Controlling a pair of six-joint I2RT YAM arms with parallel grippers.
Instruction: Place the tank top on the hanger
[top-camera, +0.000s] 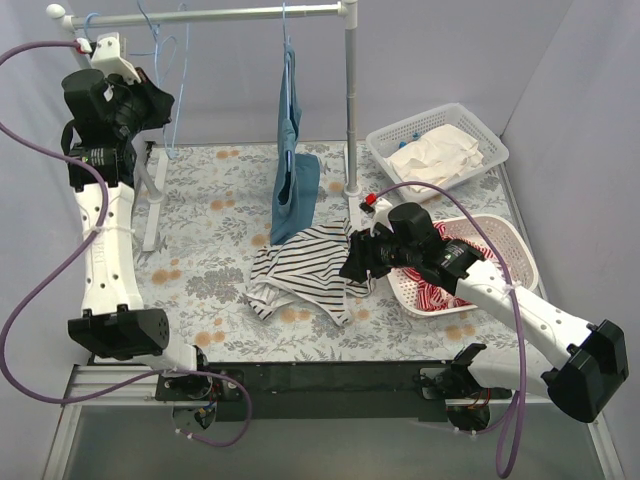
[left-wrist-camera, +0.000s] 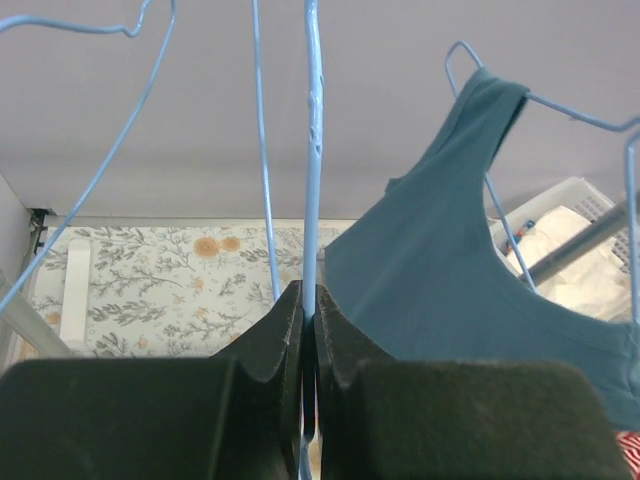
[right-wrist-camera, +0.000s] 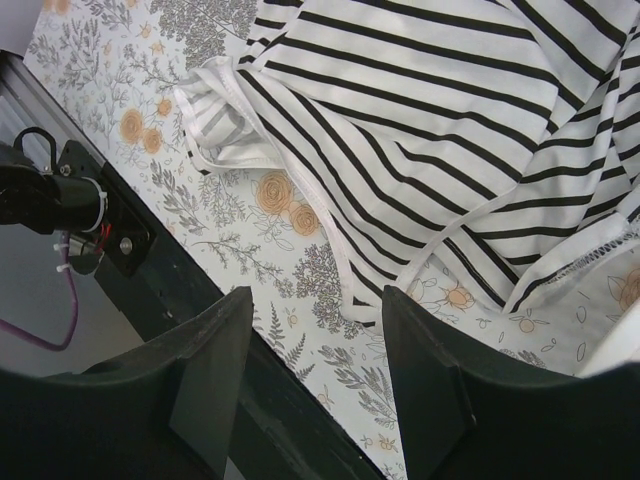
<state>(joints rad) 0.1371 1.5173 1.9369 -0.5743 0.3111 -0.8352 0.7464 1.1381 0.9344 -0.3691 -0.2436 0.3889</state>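
The tank top (top-camera: 305, 270), white with thin black stripes, lies crumpled on the floral table in front of the right arm; the right wrist view shows it (right-wrist-camera: 420, 120) just beyond the jaws. My right gripper (top-camera: 356, 262) (right-wrist-camera: 315, 320) is open and empty, low over the table at the tank top's near right edge. My left gripper (top-camera: 160, 100) (left-wrist-camera: 308, 295) is raised at the rail's left end, shut on the thin light-blue wire of a hanger (left-wrist-camera: 313, 150) (top-camera: 168, 70) that hangs there.
A teal-blue top (top-camera: 290, 160) (left-wrist-camera: 470, 270) hangs on its own hanger from the rail (top-camera: 250, 14). The rail's pole (top-camera: 351, 110) stands behind the tank top. A white basket (top-camera: 380, 135) of white cloths and a basket (top-camera: 520, 255) with a red-striped garment are at right. One more blue hanger hangs at left.
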